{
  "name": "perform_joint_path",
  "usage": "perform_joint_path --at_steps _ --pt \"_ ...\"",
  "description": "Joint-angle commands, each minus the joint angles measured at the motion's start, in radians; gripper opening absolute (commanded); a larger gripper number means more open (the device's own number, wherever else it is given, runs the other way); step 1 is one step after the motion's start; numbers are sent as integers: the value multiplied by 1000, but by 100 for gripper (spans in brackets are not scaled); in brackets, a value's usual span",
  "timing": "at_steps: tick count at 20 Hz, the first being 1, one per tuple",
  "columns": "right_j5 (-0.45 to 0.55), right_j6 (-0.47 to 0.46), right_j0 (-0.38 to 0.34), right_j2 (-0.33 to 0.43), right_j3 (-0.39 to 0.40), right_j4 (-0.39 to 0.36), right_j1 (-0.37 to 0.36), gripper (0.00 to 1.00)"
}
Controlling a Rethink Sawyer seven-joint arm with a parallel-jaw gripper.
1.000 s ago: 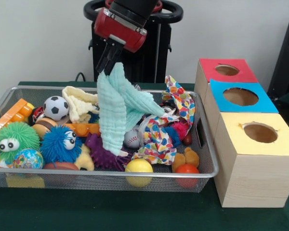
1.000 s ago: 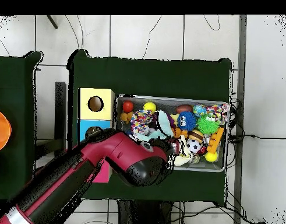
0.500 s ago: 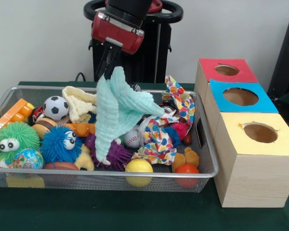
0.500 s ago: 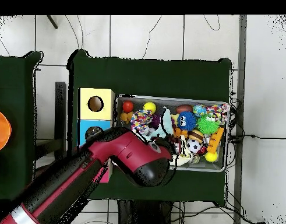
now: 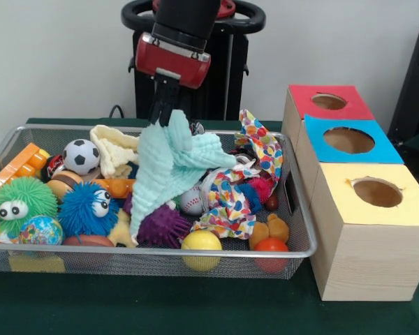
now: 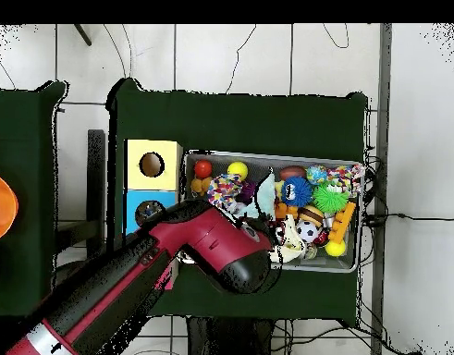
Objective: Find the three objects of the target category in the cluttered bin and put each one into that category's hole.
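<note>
My gripper (image 5: pixel 169 116) hangs over the back middle of the wire bin (image 5: pixel 293 209), shut on the top corner of a mint green cloth (image 5: pixel 169 164). The cloth droops from it, its lower end lying on the toys by a purple spiky ball (image 5: pixel 162 227). A cream cloth (image 5: pixel 115 150) lies at the bin's back. A polka-dot cloth (image 5: pixel 260 148) drapes over the right side. To the right stand the red box (image 5: pixel 328 112), the blue box (image 5: pixel 349 155) and the yellow box (image 5: pixel 377 209), each with a round hole. In the overhead view the red arm (image 6: pixel 175 263) hides the gripper.
The bin holds a soccer ball (image 5: pixel 81 155), green (image 5: pixel 21 202) and blue (image 5: pixel 87 208) fuzzy toys with eyes, a yellow ball (image 5: pixel 200 249), a red ball (image 5: pixel 271 251), a baseball (image 5: pixel 190 200) and orange bricks (image 5: pixel 17 166). The overhead view shows the bin (image 6: pixel 267 155) beside the yellow box (image 6: pixel 153 148).
The gripper has shifted slightly right and lower in the front view with the cloth in it. The cloth's hanging tail has swung left, uncovering the purple spiky ball.
</note>
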Motion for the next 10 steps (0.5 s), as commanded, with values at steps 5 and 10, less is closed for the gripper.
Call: perform_joint_path --at_steps 5,10 --pt "-172 129 -49 237 -54 41 -45 0" --pt "-175 118 -50 239 -56 32 -44 0"
